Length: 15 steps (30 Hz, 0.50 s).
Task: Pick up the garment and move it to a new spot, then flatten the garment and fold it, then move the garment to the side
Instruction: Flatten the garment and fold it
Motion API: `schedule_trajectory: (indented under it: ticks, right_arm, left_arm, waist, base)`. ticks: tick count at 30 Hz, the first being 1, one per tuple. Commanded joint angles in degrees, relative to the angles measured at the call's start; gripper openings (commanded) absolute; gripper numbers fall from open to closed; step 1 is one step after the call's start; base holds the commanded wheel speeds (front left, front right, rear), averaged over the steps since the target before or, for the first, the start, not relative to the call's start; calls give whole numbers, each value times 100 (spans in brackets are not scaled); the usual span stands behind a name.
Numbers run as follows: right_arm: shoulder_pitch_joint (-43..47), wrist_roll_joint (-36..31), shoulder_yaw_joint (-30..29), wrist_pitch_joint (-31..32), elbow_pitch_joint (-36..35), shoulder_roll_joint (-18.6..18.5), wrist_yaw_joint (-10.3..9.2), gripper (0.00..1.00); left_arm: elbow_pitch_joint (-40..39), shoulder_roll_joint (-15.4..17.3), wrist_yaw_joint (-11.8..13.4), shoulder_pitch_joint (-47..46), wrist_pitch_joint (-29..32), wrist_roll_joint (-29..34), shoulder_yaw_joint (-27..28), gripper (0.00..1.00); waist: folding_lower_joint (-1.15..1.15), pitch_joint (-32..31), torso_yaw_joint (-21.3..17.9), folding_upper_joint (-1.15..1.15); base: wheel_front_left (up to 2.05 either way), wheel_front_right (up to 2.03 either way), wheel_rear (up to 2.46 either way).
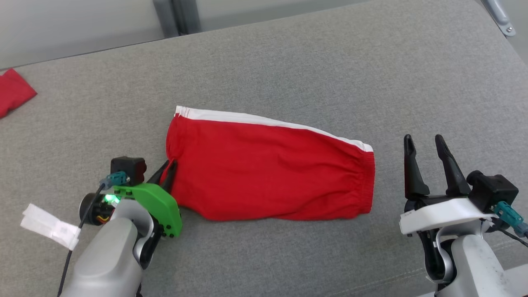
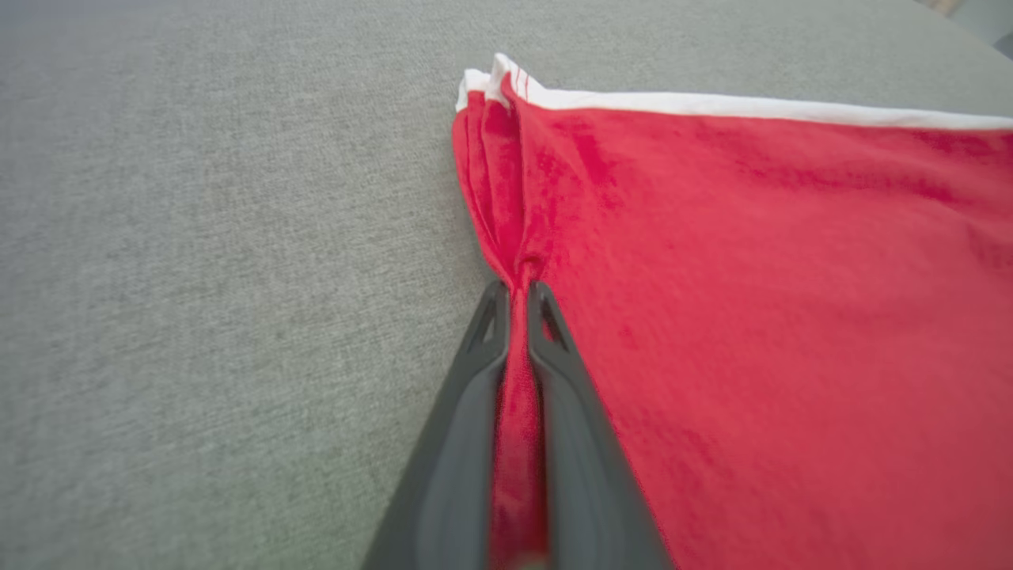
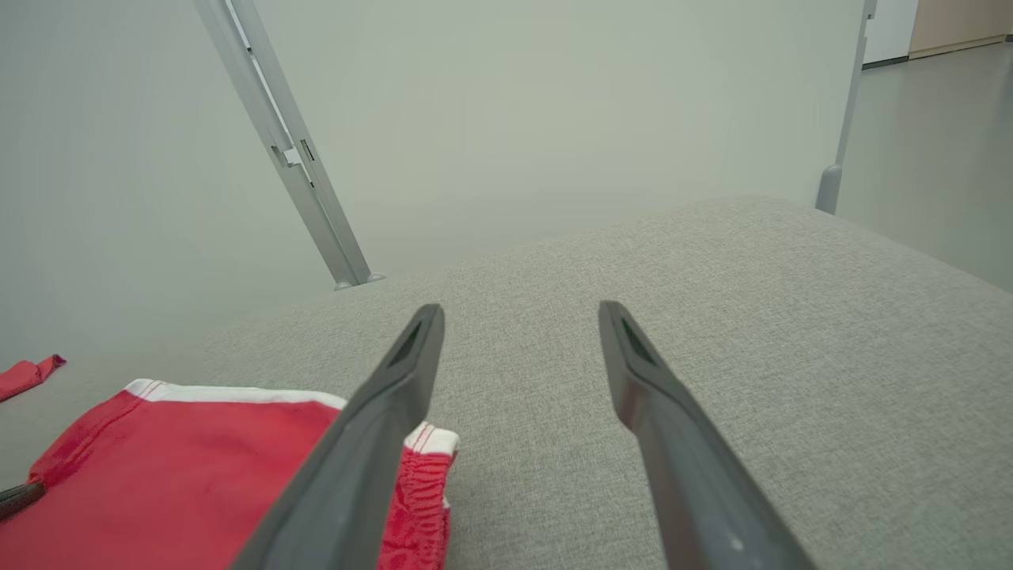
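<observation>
Red shorts (image 1: 268, 169) lie flat on the grey upholstered surface (image 1: 288, 62). The left claw (image 1: 170, 165) clenches their hem edge; the right claw (image 1: 425, 142) stands released beside their waistband, not touching.

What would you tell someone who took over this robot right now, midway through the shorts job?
Left gripper: shut, pinching the leg-end edge of the red shorts.
Right gripper: open, holding nothing, just clear of the waistband end.
The shorts lie flat on the grey cushion, apparently already folded in half.
Left to do: probably moving them to the side.
Another red cloth lies at the far left.
</observation>
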Motion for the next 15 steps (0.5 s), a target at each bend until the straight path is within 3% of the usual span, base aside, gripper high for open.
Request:
schedule_trajectory:
  ticks: [1,15]
  right_arm:
    - [118,-65,-53,-17,3,-7,-6,100]
    - [326,-302,-194,-17,162,-8,-5,100]
  left_arm:
    - [-108,85,65,237,-44,-64,43,0]
    - [-2154,168,1125,1991,160,-559,377,0]
  waist:
    - [0,-148,168,0]
    - [0,-454,707,0]
  base:
    - [0,0,0]
    - [0,0,0]
